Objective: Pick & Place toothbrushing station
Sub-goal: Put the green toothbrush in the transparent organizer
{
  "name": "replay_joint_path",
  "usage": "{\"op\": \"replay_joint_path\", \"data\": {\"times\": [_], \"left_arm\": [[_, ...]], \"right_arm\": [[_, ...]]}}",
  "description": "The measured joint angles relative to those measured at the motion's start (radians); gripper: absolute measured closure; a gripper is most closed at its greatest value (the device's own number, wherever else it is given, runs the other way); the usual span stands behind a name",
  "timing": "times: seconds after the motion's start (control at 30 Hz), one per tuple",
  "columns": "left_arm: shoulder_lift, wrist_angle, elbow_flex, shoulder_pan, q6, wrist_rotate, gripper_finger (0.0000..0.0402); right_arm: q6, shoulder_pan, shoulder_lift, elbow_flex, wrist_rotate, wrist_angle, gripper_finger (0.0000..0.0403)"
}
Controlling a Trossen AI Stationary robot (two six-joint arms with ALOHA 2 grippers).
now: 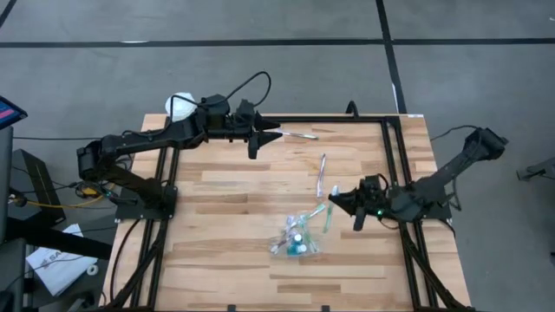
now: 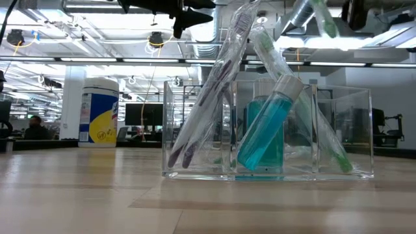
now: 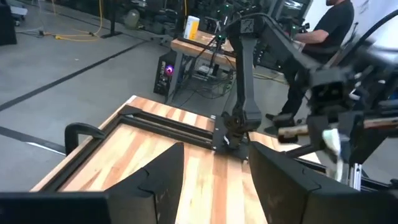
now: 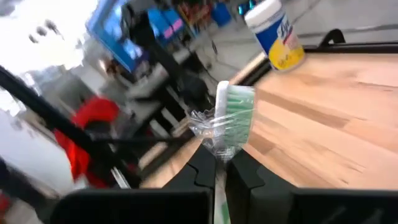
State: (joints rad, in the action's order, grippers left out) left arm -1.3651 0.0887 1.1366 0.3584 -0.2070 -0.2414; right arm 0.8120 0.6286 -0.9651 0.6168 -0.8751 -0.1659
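Gripping green toothbrush (image 4: 234, 116) in clear wrapper: right gripper (image 4: 221, 167), fingers pinched on handle, bristle head standing just beyond fingertips. Left gripper (image 1: 276, 133) at table's far edge, fingers spread, nothing between; purple toothbrush (image 1: 300, 135) just ahead of tips. Clear plastic cup (image 1: 293, 243) near right gripper, holding teal tube (image 2: 264, 130).

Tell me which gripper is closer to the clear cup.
Right. The right gripper, shut on a green toothbrush, hangs beside the clear cup; the left gripper is across the table.

place: robotics lab | evidence: grey floor (image 1: 260, 22); monitors (image 2: 143, 114); second robot arm (image 3: 245, 68)
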Motion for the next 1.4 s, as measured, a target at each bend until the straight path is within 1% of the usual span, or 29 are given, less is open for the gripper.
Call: {"op": "replay_joint_path", "data": {"times": [0.07, 0.13, 0.37, 0.57, 0.73, 0.97, 1.13, 1.23, 1.33, 1.4], "left_arm": [[0.000, 0.000, 0.000, 0.000, -0.012, 0.000, 0.0230], [0.000, 0.000, 0.000, 0.000, -0.014, 0.000, 0.0231], [0.000, 0.001, -0.001, 0.000, -0.033, 0.001, 0.0230], [0.000, 0.001, -0.001, 0.001, -0.036, 0.001, 0.0234], [-0.001, 0.000, -0.001, 0.002, -0.036, 0.001, 0.0234], [-0.001, 0.001, -0.002, 0.002, -0.036, 0.001, 0.0234], [-0.001, 0.000, -0.002, 0.002, -0.036, 0.001, 0.0234], [-0.001, 0.001, -0.002, 0.002, -0.036, 0.001, 0.0234], [-0.001, 0.000, -0.002, 0.002, -0.036, 0.001, 0.0234], [-0.001, 0.001, -0.002, 0.002, -0.037, 0.001, 0.0234]], "right_arm": [[0.000, 0.002, -0.027, -0.059, -0.033, -0.130, 0.0402], [-0.003, 0.003, -0.056, -0.090, -0.053, -0.190, 0.0402], [0.058, 0.003, -0.153, -0.101, -0.056, -0.187, 0.0402], [0.171, 0.016, -0.279, -0.102, -0.041, -0.199, 0.0402], [0.184, 0.021, -0.367, -0.101, -0.038, -0.297, 0.0402], [0.216, 0.027, -0.497, -0.101, 0.004, -0.385, 0.0402], [0.220, 0.039, -0.591, -0.101, 0.007, -0.511, 0.0401], [0.230, 0.048, -0.637, -0.101, 0.010, -0.557, 0.0399], [0.233, 0.051, -0.668, -0.101, -0.008, -0.612, 0.0389], [0.235, 0.051, -0.678, -0.101, -0.017, -0.636, 0.0373]]}}
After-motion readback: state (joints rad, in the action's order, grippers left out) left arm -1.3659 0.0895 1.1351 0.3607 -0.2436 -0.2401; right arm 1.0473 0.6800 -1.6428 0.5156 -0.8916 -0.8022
